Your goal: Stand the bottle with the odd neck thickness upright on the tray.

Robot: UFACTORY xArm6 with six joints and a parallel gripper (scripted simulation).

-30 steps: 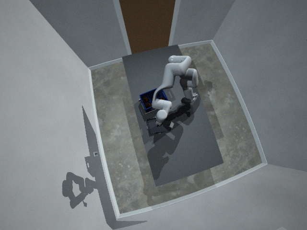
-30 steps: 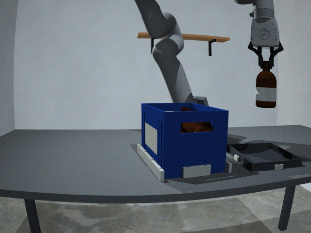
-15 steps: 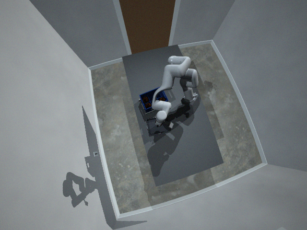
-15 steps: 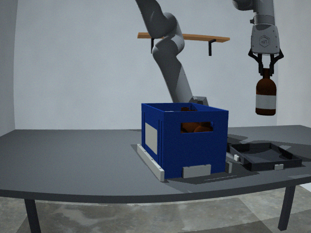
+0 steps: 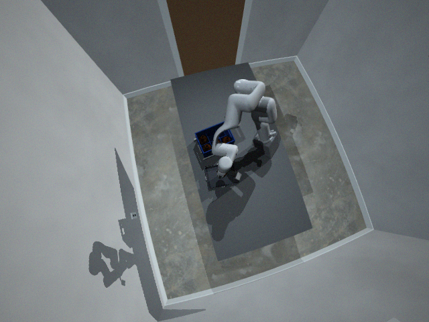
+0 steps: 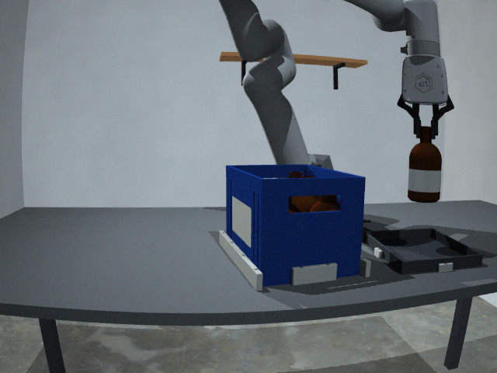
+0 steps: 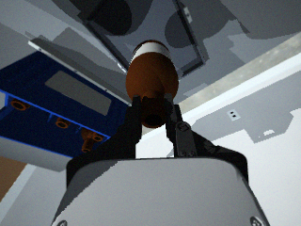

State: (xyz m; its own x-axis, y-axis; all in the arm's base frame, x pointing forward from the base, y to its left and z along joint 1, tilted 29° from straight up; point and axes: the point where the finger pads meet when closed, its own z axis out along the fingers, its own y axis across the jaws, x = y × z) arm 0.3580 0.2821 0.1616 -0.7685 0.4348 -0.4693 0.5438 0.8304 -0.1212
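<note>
One brown bottle (image 6: 424, 172) hangs upright by its neck, clamped inside the narrowly-parted gripper (image 6: 425, 127).

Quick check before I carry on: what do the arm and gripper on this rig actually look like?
The arm is smooth, rounded and glossy light grey-white, with bulbous joints and no visible cables. Its wrist ends in a boxy pale grey housing bearing a small hexagonal logo. The gripper has two slim black fingers on black angled linkages. No sleeves or other markings show.

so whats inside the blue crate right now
Brown bottles show through the handle slot of the blue crate, and four mouths are visible in the wrist view. The arm covers part of it from above, so the full count is hidden.
</note>
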